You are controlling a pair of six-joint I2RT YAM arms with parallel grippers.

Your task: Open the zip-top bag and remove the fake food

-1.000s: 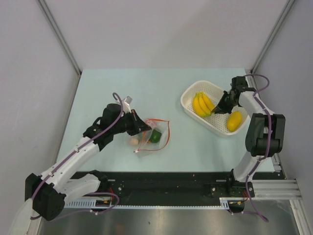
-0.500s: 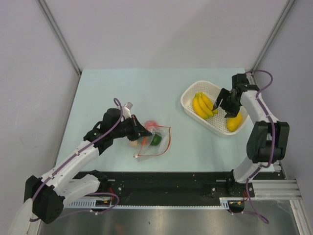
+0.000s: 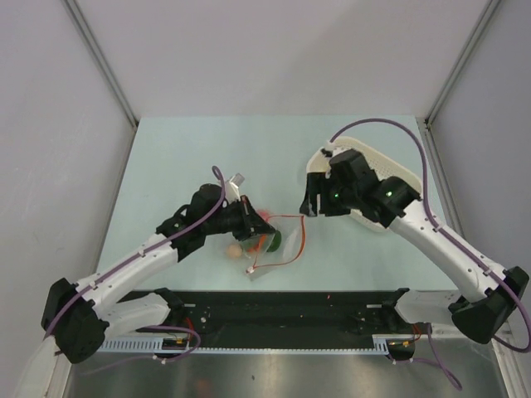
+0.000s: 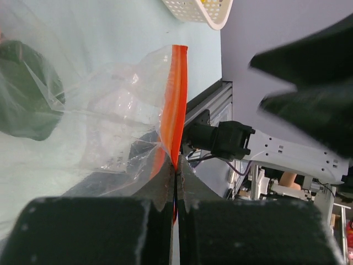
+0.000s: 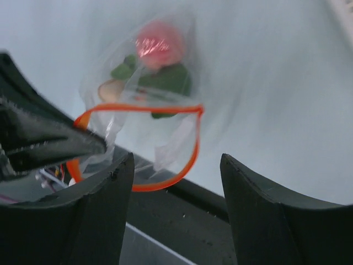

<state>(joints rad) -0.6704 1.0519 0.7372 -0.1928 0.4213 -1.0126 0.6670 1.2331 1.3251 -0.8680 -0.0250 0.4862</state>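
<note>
Overhead view, with both wrist views. The pale table (image 3: 182, 157) carries a white perforated basket (image 3: 388, 159) at its far right. The right arm (image 3: 431, 240) crosses above that basket and hides most of it, contents included. From the left wrist view a corner of the basket (image 4: 204, 11) shows beyond the bag, well apart from it. No loose object lies between either gripper and the bag.

The zip-top bag (image 3: 282, 245) lies near the middle of the table, towards the near edge. Its red zip strip (image 3: 302, 236) is spread into an open loop. Through the clear film show a red piece (image 3: 261, 217), a dark green vegetable (image 3: 272, 240) and a tan egg-like piece (image 3: 234, 248), all at the left end of the bag.

The left gripper (image 3: 253, 225) meets the bag from the left. In its wrist view the left gripper (image 4: 175, 176) has its fingers pressed together on the red zip strip (image 4: 175, 110), pinching one lip, and the film (image 4: 110, 127) fans away from that point.

The right gripper (image 3: 309, 206) hangs just beyond the bag's far right corner, apart from it. In its own view the right gripper (image 5: 175, 165) has its fingers spread wide and holds nothing. The open mouth (image 5: 165, 149) lies framed between the fingers, with the red piece (image 5: 160, 44) deeper inside. The left gripper (image 5: 55, 141) intrudes at the left of that view, on the strip.
</note>
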